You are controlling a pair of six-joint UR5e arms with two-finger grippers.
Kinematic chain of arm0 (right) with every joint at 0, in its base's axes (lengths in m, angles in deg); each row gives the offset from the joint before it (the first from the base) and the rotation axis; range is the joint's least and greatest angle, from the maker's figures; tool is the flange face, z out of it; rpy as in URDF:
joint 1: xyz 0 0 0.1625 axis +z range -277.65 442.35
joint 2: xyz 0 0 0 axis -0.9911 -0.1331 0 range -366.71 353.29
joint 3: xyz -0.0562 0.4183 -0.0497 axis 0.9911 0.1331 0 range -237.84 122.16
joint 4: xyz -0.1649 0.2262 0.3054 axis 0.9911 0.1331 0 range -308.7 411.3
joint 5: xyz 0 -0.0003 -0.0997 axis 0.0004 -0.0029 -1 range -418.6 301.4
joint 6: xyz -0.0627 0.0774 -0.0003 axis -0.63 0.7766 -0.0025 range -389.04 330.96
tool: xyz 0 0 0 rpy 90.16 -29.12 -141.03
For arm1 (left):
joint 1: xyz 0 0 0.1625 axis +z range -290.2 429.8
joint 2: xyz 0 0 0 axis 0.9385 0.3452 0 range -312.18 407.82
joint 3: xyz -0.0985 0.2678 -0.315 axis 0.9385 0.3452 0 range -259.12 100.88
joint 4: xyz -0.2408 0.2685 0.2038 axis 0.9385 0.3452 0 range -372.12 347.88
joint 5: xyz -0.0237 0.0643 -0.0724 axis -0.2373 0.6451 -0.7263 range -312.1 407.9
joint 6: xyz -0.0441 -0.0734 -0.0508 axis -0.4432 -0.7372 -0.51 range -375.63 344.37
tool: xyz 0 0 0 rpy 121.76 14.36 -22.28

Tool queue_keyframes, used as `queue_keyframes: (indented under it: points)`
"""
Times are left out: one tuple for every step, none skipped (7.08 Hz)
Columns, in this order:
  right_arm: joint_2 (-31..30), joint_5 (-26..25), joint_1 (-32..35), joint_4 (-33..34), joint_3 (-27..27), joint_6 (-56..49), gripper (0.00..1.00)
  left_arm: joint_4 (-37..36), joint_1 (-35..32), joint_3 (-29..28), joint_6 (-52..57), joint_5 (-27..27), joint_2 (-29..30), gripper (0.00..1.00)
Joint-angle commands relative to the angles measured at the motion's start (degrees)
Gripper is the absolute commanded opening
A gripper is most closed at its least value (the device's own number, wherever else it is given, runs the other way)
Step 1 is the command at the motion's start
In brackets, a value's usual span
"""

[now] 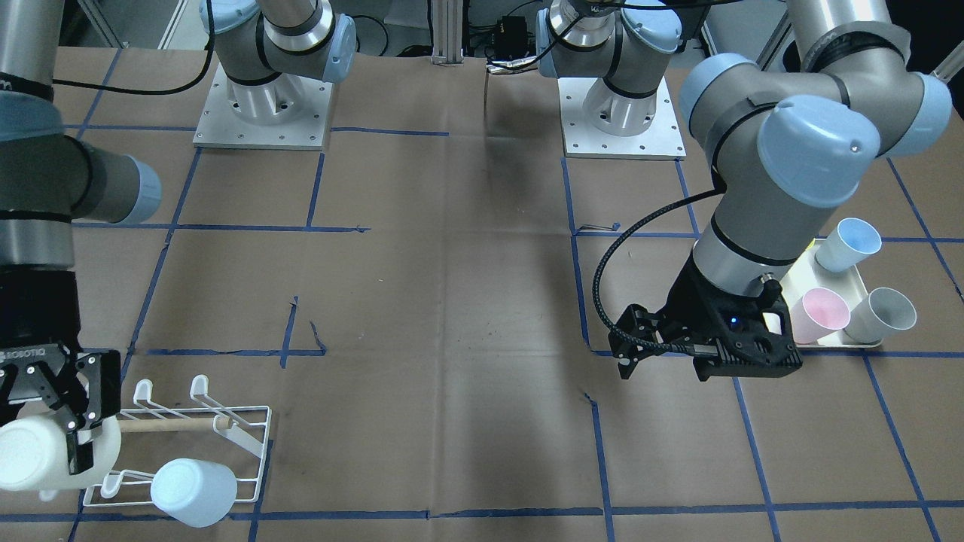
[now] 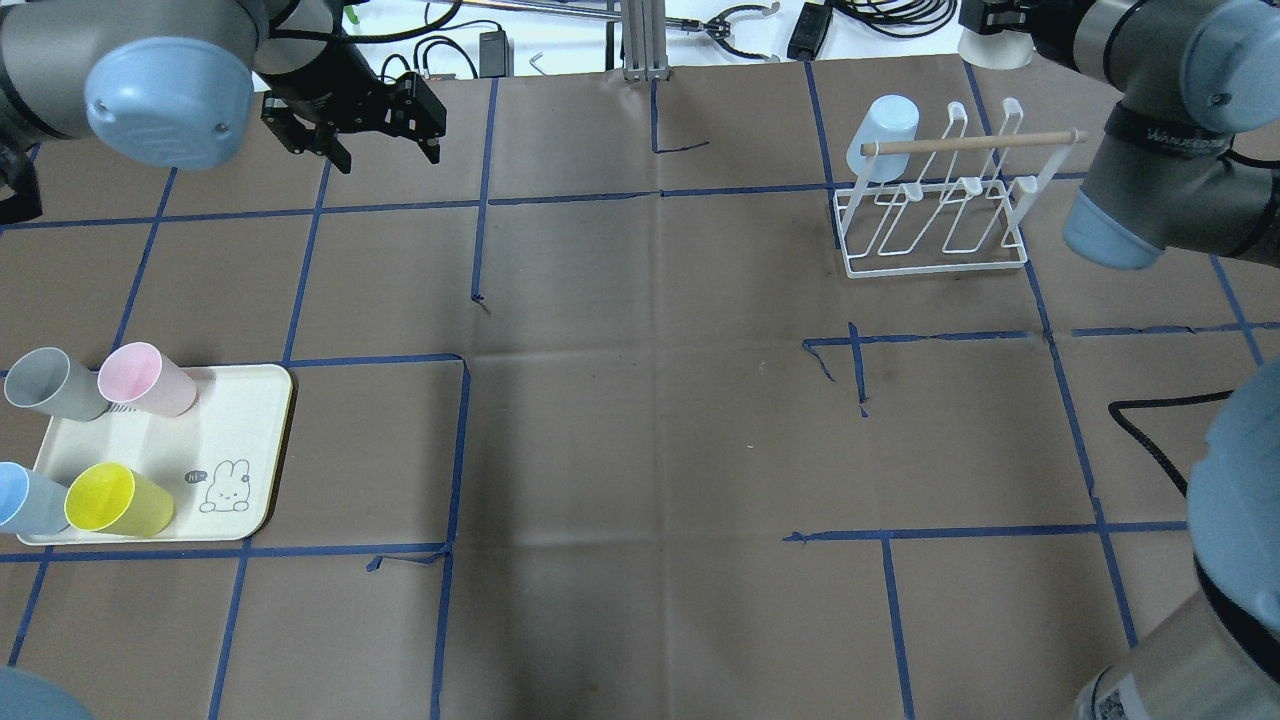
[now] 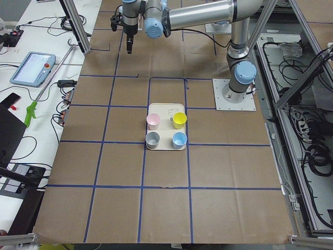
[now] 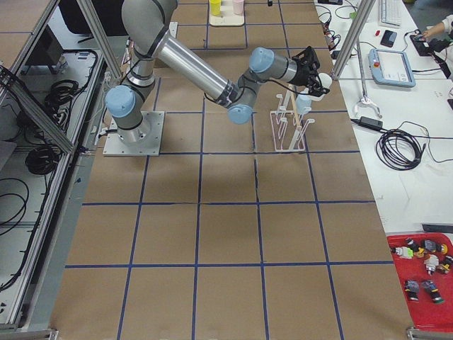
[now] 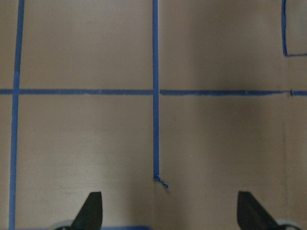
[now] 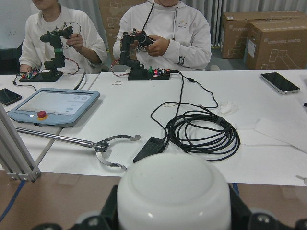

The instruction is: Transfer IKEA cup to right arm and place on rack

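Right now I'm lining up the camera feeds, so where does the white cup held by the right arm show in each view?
Front-facing: white cup at bottom left, in the right gripper jaws, beside the rack.
Overhead: white cup at the top edge, right side, beyond the rack.
Exterior left: not in it.
Exterior right: white cup at upper right, by the rack top.
Left wrist: not in it.
Right wrist: white cup at bottom centre, close up.
Shared landmark: the rack.

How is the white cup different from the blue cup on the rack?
The white cup is clamped in the right tool; the pale blue cup hangs on a rack prong, untouched. One is white, the other pale blue. Both are plain, handleless cups.
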Motion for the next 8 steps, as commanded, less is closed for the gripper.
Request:
queue_keyframes:
  points:
    - [5.98,5.25,-2.50,0.36,4.97,-5.43,0.24,9.80,-0.03,-2.54,-0.68,4.20,-3.52,1.00]
    - [7.48,5.35,-3.03,0.53,5.94,-5.43,0.24,10.25,-0.11,-1.15,-0.68,4.31,-5.71,1.00]
    - [8.36,5.52,-3.99,0.54,5.60,-5.43,0.24,11.12,-0.11,0.08,-0.68,4.40,-7.73,1.00]
    - [8.28,7.00,-4.43,0.45,5.17,-5.43,0.24,10.87,-0.11,2.71,-0.86,4.49,-9.40,1.00]
    - [8.02,7.10,-4.53,0.45,4.03,-5.43,0.24,10.69,-0.11,5.17,-0.68,4.49,-11.25,1.00]
    - [7.67,7.11,-4.53,0.53,2.37,-5.43,0.24,10.69,-0.11,7.46,-0.86,4.49,-12.83,1.00]
    - [7.49,7.11,-4.53,0.71,1.22,-5.43,0.24,10.25,-0.11,8.61,-1.12,4.40,-13.63,1.00]
    - [7.41,7.11,-4.61,0.80,0.34,-5.43,0.24,10.16,-0.11,7.92,-1.12,4.40,-13.47,1.00]
